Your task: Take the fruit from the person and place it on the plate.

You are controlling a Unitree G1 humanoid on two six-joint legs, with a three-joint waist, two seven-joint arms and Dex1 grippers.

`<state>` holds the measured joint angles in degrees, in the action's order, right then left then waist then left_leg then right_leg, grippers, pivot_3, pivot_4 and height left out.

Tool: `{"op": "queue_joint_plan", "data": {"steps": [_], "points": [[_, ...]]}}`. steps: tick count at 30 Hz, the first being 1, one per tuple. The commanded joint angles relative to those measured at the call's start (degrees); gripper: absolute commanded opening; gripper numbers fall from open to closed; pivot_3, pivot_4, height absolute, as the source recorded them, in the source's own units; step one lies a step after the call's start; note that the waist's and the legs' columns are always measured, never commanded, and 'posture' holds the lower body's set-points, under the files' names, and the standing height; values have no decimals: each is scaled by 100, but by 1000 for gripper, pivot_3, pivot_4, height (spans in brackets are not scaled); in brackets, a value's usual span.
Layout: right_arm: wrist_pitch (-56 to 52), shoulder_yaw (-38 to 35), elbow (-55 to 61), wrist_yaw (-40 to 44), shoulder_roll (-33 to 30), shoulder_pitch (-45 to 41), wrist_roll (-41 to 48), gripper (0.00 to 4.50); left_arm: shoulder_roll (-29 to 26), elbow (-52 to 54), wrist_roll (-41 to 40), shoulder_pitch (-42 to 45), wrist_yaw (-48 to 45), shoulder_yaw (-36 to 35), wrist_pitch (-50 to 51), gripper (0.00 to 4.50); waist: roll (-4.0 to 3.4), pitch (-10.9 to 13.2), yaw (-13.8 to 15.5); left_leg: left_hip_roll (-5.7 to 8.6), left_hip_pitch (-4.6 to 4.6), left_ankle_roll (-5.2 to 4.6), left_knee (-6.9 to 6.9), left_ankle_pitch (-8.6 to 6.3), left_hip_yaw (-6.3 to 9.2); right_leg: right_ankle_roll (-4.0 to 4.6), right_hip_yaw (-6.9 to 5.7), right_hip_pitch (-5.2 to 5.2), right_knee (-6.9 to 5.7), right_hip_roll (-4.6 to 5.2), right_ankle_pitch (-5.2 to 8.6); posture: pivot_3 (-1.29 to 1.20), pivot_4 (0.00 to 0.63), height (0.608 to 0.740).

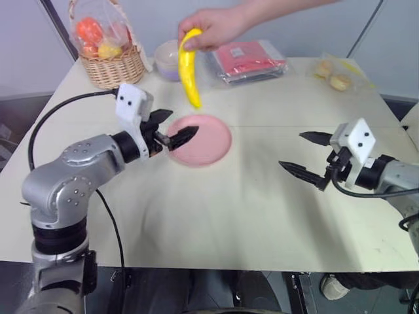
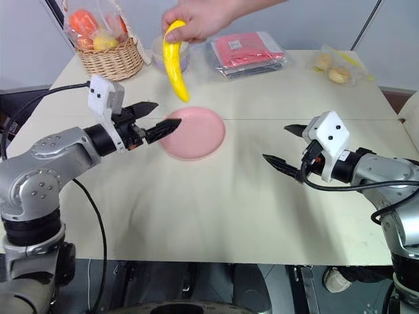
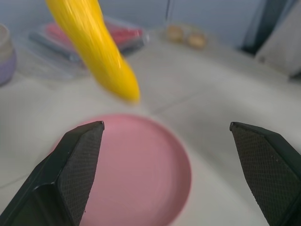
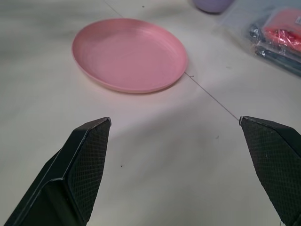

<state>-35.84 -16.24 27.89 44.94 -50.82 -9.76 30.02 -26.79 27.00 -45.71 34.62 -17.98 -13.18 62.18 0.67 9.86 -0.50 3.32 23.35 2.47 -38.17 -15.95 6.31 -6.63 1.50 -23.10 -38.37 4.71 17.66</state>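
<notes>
A person's hand (image 1: 213, 26) reaches in from the far side and holds a yellow banana, the fruit (image 1: 189, 67), by its top so it hangs tip down above the far edge of the pink plate (image 1: 213, 145). My left gripper (image 1: 171, 127) is open, level over the plate's left side, just below and left of the banana's tip (image 3: 123, 88). The plate (image 3: 141, 169) is bare. My right gripper (image 1: 308, 156) stands open above the table to the right of the plate (image 4: 129, 54), holding nothing.
A wicker basket (image 1: 111, 65) of small fruits stands at the far left, a pale lilac bowl (image 1: 167, 59) beside it. A red packet in clear wrap (image 1: 249, 60) and a bag of pastries (image 1: 335, 73) lie at the back. The table's front edge is near.
</notes>
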Motion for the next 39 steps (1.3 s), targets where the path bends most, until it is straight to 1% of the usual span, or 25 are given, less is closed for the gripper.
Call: {"op": "queue_joint_plan", "data": {"steps": [1, 5, 9, 14, 21, 28, 31, 32, 33, 35, 37, 39], "points": [[64, -128, 171, -28, -43, -62, 27, 4500, 245, -183, -424, 419, 539, -613, 105, 4470, 0, 0, -5, 0, 0, 0, 0, 0, -1, 0, 0, 0, 0, 0, 0, 0, 150, 740], [47, -109, 196, -60, -33, -79, 36, 4500, 489, -515, -575, 725, 1039, -863, 135, 4470, 0, 0, -14, 0, -1, 0, 0, 0, -1, 0, 0, -1, -1, -1, 0, 0, 150, 740], [42, -81, 216, -103, -20, -90, 32, 4500, 628, -924, -430, 961, 1212, -739, -66, 4470, 0, 0, -10, 1, -1, 1, 0, 0, -1, 0, 0, -1, -1, -1, 0, 0, 150, 740], [24, -137, 294, -181, -2, -22, 37, 4500, 777, -1575, -8, 1184, 1055, -403, -584, 4470, 0, 0, -4, 2, 0, 1, 0, 1, -1, 0, 0, -1, -1, 0, 0, 0, 150, 740], [-39, -293, 494, -340, 29, 195, 68, 4500, 835, -2536, 568, 1467, 584, -20, -1374, 4470, 0, 0, -4, 3, 0, 1, 0, 1, -1, 0, 0, -2, -1, 0, 0, 0, 150, 740], [-75, -348, 613, -484, 51, 296, 86, 4500, 938, -3177, 936, 1775, 219, 152, -1917, 4470, 0, 0, -13, 3, 0, 2, 1, 1, -1, 0, 0, -3, -1, 0, 0, 0, 150, 740], [-65, -375, 638, -513, 57, 354, 90, 4500, 1017, -3258, 1015, 1813, 175, 165, -2035, 3640, 0, 0, -8, 2, 0, 1, 2, 1, 0, 0, -1, -3, -1, 0, 0, 0, 150, 740], [-56, -388, 636, -513, 52, 373, 91, 4500, 1045, -3254, 1026, 1814, 170, 165, -2053, 3204, 1, 0, -9, 2, 0, 2, 1, 1, -1, 0, 0, -3, -1, 0, 0, 0, 150, 740], [-53, -387, 638, -523, 50, 380, 92, 4500, 1059, -3253, 1039, 1812, 154, 157, -2062, 2656, 1, 0, -8, 3, 1, 1, 1, 1, -1, 0, 0, -3, -1, 0, 0, 0, 150, 740], [-42, -387, 631, -531, 47, 384, 90, 4500, 1091, -3212, 1045, 1809, 164, 139, -2037, 1705, 1, 0, -9, 3, 0, 1, 1, 1, -1, 0, 0, -3, -1, 1, 0, 0, 150, 740], [-34, -368, 623, -543, 49, 369, 83, 4500, 1105, -3173, 1038, 1818, 199, 121, -1988, 805, 1, 0, -9, 3, 0, 1, 1, 1, 0, 0, -1, -3, -1, 0, 0, 0, 150, 740], [-18, -351, 602, -539, 46, 354, 72, 4500, 1097, -3154, 1028, 1837, 214, 107, -1958, 805, 1, 0, -9, 3, 0, 1, 1, 1, 0, 0, 0, -3, -1, 0, 0, 0, 150, 740]]}}
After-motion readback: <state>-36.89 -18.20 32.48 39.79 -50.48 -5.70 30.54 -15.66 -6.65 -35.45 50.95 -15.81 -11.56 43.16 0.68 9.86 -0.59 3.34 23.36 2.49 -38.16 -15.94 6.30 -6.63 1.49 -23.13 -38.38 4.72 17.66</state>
